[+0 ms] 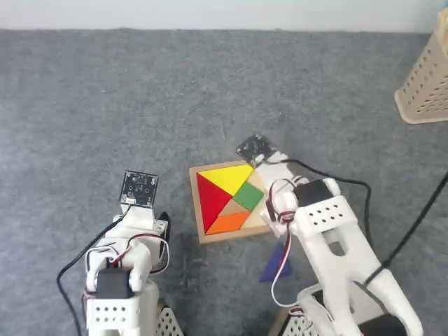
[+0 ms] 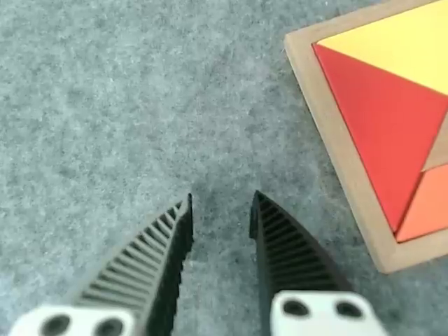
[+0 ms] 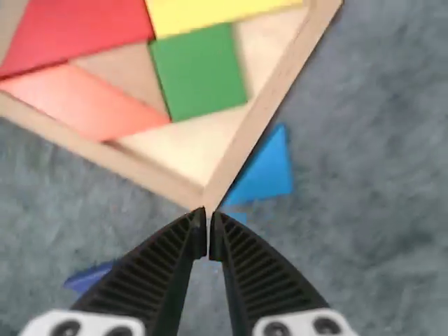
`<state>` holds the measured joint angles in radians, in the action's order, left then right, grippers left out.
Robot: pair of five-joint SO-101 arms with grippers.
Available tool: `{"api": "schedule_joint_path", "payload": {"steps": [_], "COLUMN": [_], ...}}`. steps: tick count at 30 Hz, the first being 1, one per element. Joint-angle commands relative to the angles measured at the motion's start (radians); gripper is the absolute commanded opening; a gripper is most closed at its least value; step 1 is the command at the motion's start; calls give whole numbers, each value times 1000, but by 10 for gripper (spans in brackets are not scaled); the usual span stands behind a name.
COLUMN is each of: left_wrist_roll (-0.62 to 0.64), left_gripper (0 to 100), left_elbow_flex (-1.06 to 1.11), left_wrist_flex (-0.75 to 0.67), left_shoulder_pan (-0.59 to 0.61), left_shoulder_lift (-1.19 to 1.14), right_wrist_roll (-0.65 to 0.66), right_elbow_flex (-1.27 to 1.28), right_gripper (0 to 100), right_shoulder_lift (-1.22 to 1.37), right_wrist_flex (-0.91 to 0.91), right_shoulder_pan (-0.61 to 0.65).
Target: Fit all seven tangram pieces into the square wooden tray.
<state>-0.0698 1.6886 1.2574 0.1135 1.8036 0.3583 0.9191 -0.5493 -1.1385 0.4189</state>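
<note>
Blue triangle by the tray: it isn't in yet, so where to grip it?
Probably from straight above, pinching the blue triangle across its two free edges: it lies flat, its third edge close along the tray wall.

Tray (image 1: 195,204): square, pale wood, flat on the grey carpet, turned slightly askew.
Yellow triangle (image 1: 228,178): large, seated in the tray.
Red triangle (image 1: 210,199): large, seated, edge to edge with the yellow one.
Green square (image 1: 248,195): seated near the middle.
Orange piece (image 1: 227,222): seated beside the red triangle.
Light blue triangle (image 3: 267,171): outside, just beside the tray's rim.
Dark blue piece (image 1: 272,266): on the carpet, apart from the tray.
</note>
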Motion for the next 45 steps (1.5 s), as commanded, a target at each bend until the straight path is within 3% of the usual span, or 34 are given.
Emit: {"api": "schedule_joint_path", "payload": {"steps": [1,8,21,45], "left_wrist_roll": [8,8,8,8], "left_gripper": [133,133,133,133], "left_elbow_flex": [-4,-4,-4,-4], "left_wrist_flex": [5,5,5,5], "left_shoulder_pan": [0,0,0,0], "left_shoulder_lift": [15,15,15,15], "right_wrist_roll": [-54,-123,-126,-124], "right_elbow_flex": [6,-5,-2,6], "right_gripper": [42,260,235,235], "right_shoulder_lift": [-47,-45,239,252], "right_wrist_flex": [45,82,234,229], "right_shoulder_pan": [-38,-143,-101,-102]}}
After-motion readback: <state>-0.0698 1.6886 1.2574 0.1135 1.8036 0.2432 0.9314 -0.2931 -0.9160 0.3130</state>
